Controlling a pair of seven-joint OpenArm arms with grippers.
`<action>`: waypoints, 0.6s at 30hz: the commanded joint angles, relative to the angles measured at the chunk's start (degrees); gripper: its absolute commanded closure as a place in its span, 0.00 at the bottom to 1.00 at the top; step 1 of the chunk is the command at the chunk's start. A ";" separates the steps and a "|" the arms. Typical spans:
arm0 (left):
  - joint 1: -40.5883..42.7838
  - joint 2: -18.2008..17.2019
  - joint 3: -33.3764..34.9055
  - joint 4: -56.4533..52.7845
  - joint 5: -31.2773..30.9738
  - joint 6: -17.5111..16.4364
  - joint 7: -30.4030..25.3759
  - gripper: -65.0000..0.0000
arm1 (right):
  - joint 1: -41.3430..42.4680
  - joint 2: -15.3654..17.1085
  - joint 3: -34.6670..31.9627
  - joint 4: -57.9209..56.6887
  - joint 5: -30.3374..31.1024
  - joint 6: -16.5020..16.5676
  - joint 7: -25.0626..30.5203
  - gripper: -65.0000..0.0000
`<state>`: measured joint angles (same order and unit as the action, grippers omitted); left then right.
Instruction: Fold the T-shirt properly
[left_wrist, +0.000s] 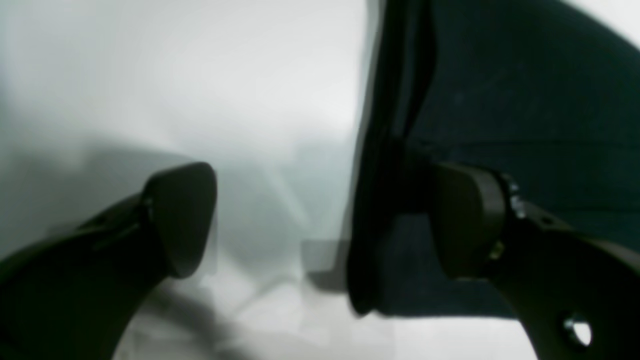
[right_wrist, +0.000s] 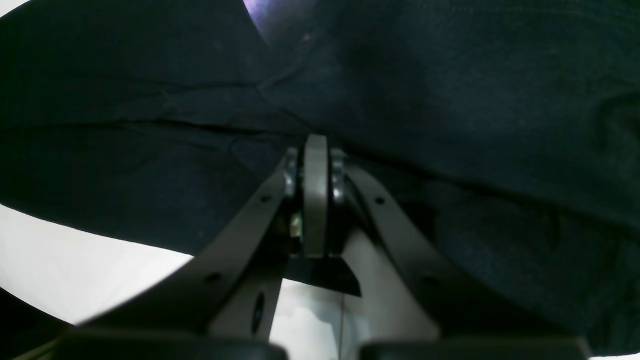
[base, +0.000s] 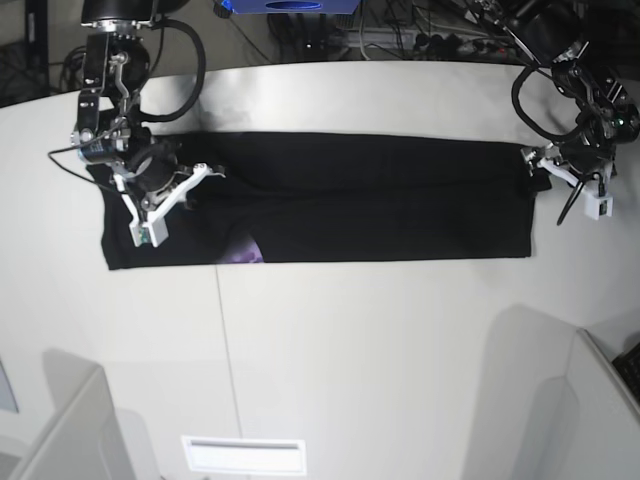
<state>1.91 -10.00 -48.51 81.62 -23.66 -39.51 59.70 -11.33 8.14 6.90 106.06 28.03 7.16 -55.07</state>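
The black T-shirt (base: 360, 200) lies on the white table (base: 350, 340) as a long flat strip. A bit of purple print (base: 248, 252) shows at its front edge. My right gripper (base: 205, 173) is over the strip's left part. In the right wrist view the gripper (right_wrist: 316, 150) is shut, its tips empty above the T-shirt (right_wrist: 450, 100). My left gripper (base: 535, 165) is at the strip's right end. In the left wrist view it (left_wrist: 325, 220) is open, and the T-shirt's doubled edge (left_wrist: 385, 200) stands between the jaws, close to one finger (left_wrist: 465, 220).
Grey panels stand at the front left (base: 60, 420) and front right (base: 540, 400) of the table. A white slotted plate (base: 243, 455) lies at the front edge. Cables and a blue box (base: 290, 5) sit behind the table.
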 joint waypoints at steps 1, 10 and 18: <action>-0.55 -0.33 1.08 -0.17 -0.74 -0.49 -0.23 0.00 | 0.65 0.34 0.18 0.88 0.32 0.27 1.13 1.00; -0.37 1.08 2.31 -6.94 -0.65 -0.49 -5.24 0.60 | 0.48 0.43 0.44 0.88 0.32 0.27 1.22 1.00; -0.55 0.90 2.23 -8.00 -0.30 -0.49 -5.33 1.00 | 0.48 0.43 0.53 0.88 0.32 0.27 1.31 1.00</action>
<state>1.10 -8.75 -46.39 73.69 -26.68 -40.38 51.35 -11.35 8.19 7.16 106.06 28.01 7.16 -55.05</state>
